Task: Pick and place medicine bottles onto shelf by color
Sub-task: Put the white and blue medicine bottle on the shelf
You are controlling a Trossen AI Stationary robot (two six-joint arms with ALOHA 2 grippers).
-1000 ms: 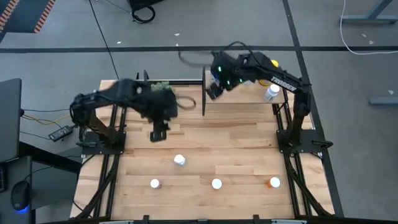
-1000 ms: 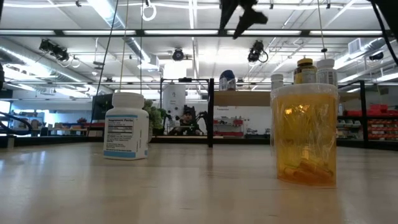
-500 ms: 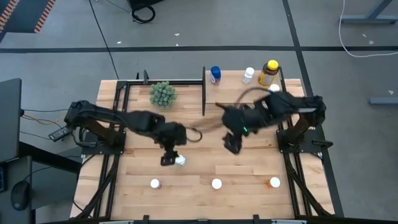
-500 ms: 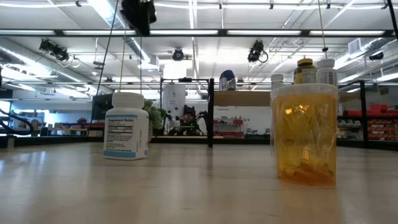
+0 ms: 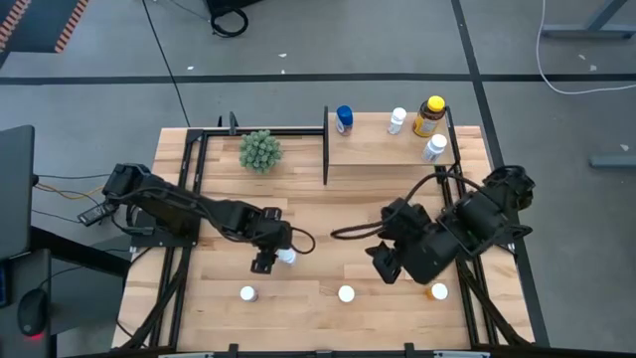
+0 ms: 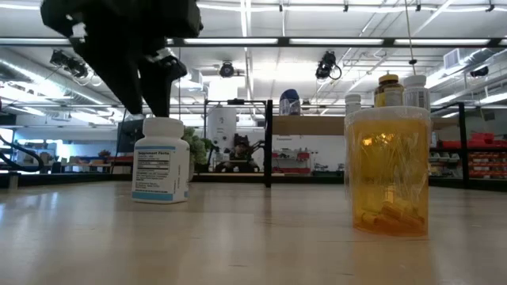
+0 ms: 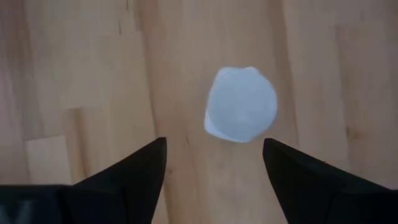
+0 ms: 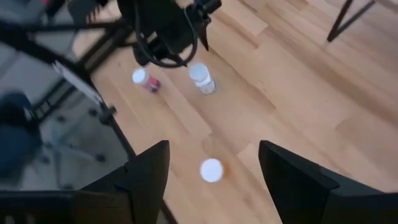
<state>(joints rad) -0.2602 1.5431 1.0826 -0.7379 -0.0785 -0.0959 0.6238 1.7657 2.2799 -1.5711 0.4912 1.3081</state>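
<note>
Light wood planks made up the tabletop (image 5: pixel 328 234), and a raised shelf (image 5: pixel 383 149) with a black divider edge occupied its far right corner. On the shelf stood a blue bottle (image 5: pixel 344 119), a small white bottle (image 5: pixel 397 120), an amber bottle with a yellow cap (image 5: pixel 430 115) and another white bottle (image 5: pixel 434 147) close to the shelf's right edge; the shelf's middle and near strip lay bare. A green spiky plant (image 5: pixel 259 150) sat left of the divider.

The left gripper (image 5: pixel 268 258) hung over the white-capped bottle (image 5: pixel 287 256) in the middle of the table, its fingers (image 7: pixel 124 180) spread wide with the round cap (image 7: pixel 241 112) showing between and beyond them, untouched. The low view showed that bottle (image 6: pixel 161 170) upright beneath the dark gripper.

The right gripper (image 5: pixel 383 267) hovered above open planks right of centre, fingers (image 8: pixel 146 177) apart and holding nothing.

Near the front edge stood three more bottles, well apart: a purple-labelled bottle (image 5: pixel 247 293), a white-capped orange bottle (image 5: pixel 346 293), and an orange bottle (image 5: pixel 438 291) just beside the right arm. Wide bare wood lay between them.
</note>
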